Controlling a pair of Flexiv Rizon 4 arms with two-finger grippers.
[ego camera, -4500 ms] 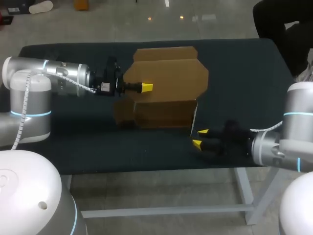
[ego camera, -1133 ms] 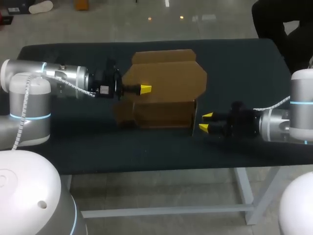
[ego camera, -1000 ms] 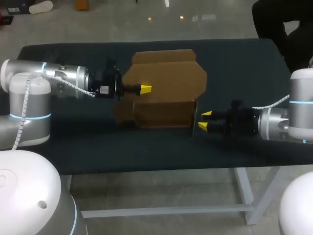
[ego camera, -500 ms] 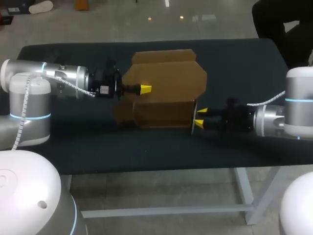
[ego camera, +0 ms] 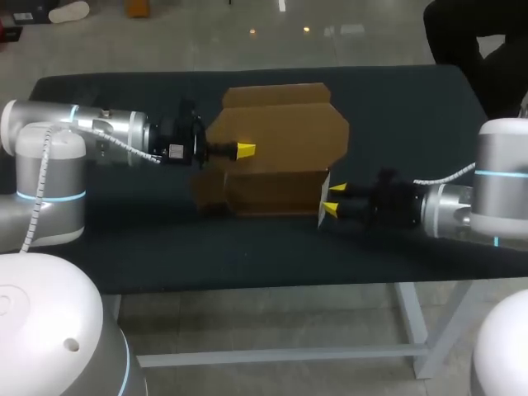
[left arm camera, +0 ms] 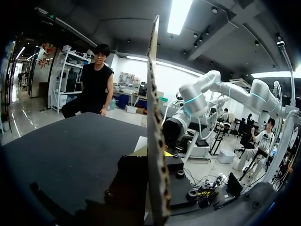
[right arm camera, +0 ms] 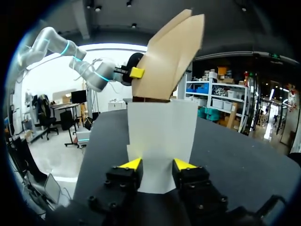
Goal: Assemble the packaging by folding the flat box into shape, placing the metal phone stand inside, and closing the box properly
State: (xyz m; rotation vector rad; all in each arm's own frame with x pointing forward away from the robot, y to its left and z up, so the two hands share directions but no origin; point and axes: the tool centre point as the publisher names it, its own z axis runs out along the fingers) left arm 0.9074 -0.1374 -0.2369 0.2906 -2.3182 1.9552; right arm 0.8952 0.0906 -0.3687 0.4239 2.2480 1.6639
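A brown cardboard box (ego camera: 280, 148) stands partly folded up in the middle of the table, its large panel tilted up at the back. My left gripper (ego camera: 245, 149) is shut on that panel's left edge, which the left wrist view shows edge-on (left arm camera: 155, 141). At the box's right end a white-faced side flap (ego camera: 324, 198) stands upright. My right gripper (ego camera: 332, 200) is open, with both yellow tips against the flap. In the right wrist view the flap (right arm camera: 160, 127) fills the space just ahead of the gripper (right arm camera: 158, 165), broadside to the fingers.
A dark cloth covers the table (ego camera: 124, 239). Its front edge (ego camera: 247, 285) runs a short way in front of the box and of my right arm (ego camera: 445, 210). My left arm (ego camera: 99, 136) lies across the table's left part.
My right gripper has moved toward the back of the table and slightly left until its tips met the box's white end flap. The left gripper and the raised panel have kept still.
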